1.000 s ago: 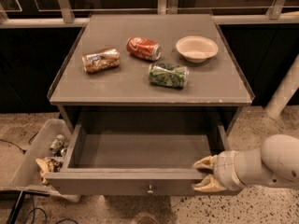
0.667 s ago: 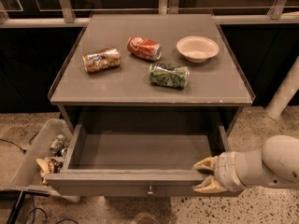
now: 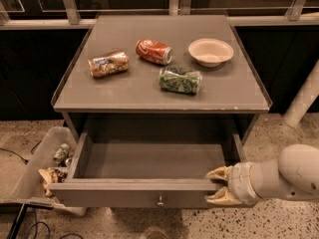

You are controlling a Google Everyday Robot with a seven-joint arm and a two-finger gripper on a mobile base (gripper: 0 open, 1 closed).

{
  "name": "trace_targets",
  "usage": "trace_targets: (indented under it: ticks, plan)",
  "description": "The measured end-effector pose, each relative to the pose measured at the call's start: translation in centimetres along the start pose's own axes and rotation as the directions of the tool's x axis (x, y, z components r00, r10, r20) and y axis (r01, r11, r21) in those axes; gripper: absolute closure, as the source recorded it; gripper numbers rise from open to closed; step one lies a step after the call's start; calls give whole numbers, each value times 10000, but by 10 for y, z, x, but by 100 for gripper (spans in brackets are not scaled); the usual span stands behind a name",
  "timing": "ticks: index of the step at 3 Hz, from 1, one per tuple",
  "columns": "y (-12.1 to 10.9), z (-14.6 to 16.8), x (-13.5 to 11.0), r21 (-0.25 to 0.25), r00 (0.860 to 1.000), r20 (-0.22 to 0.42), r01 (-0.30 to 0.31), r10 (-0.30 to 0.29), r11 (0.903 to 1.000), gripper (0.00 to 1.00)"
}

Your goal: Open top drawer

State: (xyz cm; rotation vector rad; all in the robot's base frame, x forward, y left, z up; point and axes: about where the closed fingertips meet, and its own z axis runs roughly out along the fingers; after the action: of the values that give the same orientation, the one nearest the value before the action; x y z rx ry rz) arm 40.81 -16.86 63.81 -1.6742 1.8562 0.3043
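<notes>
Across the lower half of the frame, the top drawer stands pulled well out from under the table, just as far as it did a second ago. Nothing can be seen to have shifted since then: the drawer, the end effector and the things on the table all sit in the same places.

The robot's pale arm enters from the lower right edge and reaches left, roughly level, with a ribbed wrist just behind the end effector. The end effector is at the right end of the drawer's front panel. Its two tan fingers are set narrowly, one over the panel's top edge on the inner side and one lower on the outer face, holding the panel between them. The small round knob at the middle of the front is untouched, well left of the end effector. The drawer's inside is plain grey.

On the table lie a gold-brown can at the left, a red can near the middle, a green can in front of it, and a pale bowl upright at the right. A grey bin holding scraps sits on the speckled floor at lower left, beside the drawer.
</notes>
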Motion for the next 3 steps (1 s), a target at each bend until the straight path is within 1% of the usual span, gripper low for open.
trace_targets:
  ticks: [1,2,3]
  plan:
    - [13,-8,6,85,10000,83,32,-32,10000,99]
    - [13,-8,5,85,10000,83,32,-32,10000,100]
    - [21,-11,8,113,9999,106,-6,5,9999,100]
